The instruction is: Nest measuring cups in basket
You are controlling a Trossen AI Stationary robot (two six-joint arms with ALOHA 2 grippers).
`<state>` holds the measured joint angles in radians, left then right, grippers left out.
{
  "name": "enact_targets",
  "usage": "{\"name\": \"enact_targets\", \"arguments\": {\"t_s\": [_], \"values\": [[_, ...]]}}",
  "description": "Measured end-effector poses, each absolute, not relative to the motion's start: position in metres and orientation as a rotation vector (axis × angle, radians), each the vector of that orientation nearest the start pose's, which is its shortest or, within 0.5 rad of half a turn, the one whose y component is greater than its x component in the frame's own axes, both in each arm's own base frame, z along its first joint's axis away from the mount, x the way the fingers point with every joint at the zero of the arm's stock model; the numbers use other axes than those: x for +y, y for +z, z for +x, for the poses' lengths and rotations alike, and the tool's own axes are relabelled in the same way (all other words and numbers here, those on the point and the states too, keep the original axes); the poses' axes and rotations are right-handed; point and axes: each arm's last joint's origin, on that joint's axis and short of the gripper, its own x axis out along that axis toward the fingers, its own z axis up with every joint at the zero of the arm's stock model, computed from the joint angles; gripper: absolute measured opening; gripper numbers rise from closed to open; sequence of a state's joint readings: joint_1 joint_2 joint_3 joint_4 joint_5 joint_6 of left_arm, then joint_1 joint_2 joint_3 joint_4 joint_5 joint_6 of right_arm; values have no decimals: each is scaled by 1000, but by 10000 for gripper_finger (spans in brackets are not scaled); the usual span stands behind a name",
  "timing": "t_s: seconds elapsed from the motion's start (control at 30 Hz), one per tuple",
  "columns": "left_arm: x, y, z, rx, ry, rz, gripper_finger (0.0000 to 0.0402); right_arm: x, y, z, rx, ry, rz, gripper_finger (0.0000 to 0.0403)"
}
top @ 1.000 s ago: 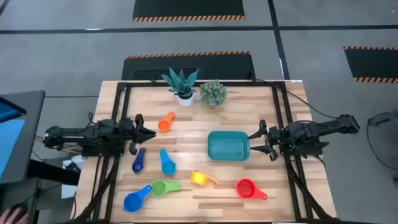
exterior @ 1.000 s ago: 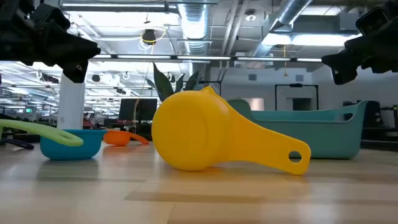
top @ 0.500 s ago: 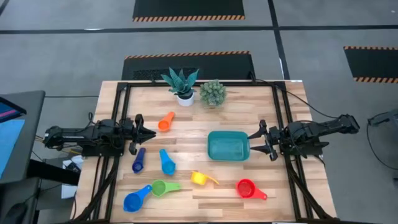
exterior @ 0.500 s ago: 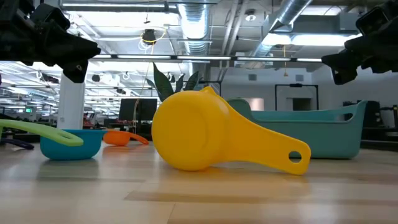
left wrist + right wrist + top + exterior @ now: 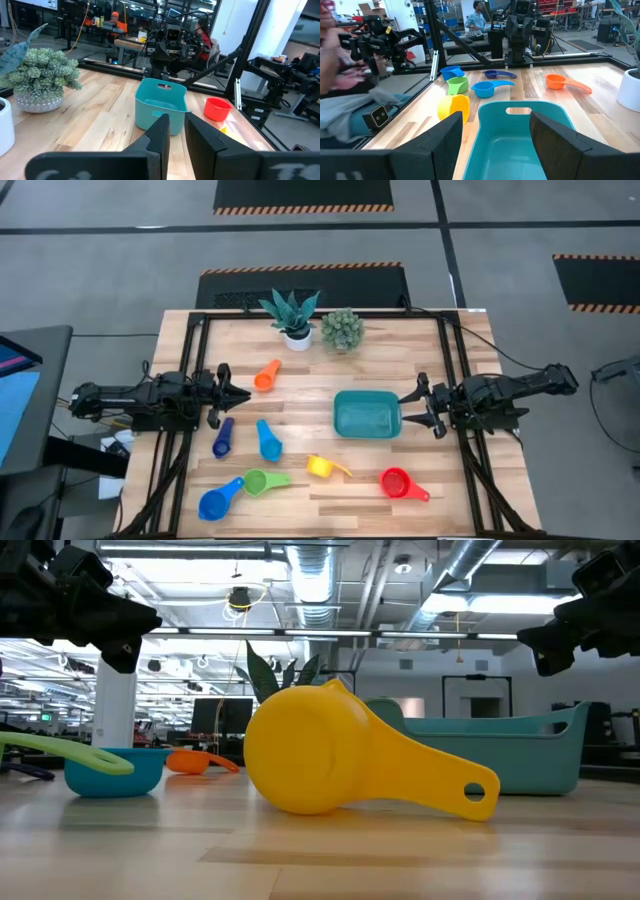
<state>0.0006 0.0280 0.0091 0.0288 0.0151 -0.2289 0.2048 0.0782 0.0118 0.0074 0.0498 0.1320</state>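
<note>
Nothing moved; teal basket empty.

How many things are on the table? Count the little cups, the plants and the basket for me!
Measuring cups: 7 - orange, dark blue, light blue, blue, green, yellow, red
Potted plants: 2 - spiky one, bushy one
Basket: 1 - teal, nothing in it
Total: 10
</note>
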Motion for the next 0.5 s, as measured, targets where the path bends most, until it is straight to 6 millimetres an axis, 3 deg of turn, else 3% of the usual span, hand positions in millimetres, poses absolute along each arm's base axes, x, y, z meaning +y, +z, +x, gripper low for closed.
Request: {"name": "enact_targets", "arguments": {"t_s": [0.5], "values": [[3,169,99,-32,100,-166,49,19,162,100,69,151,124,255]]}}
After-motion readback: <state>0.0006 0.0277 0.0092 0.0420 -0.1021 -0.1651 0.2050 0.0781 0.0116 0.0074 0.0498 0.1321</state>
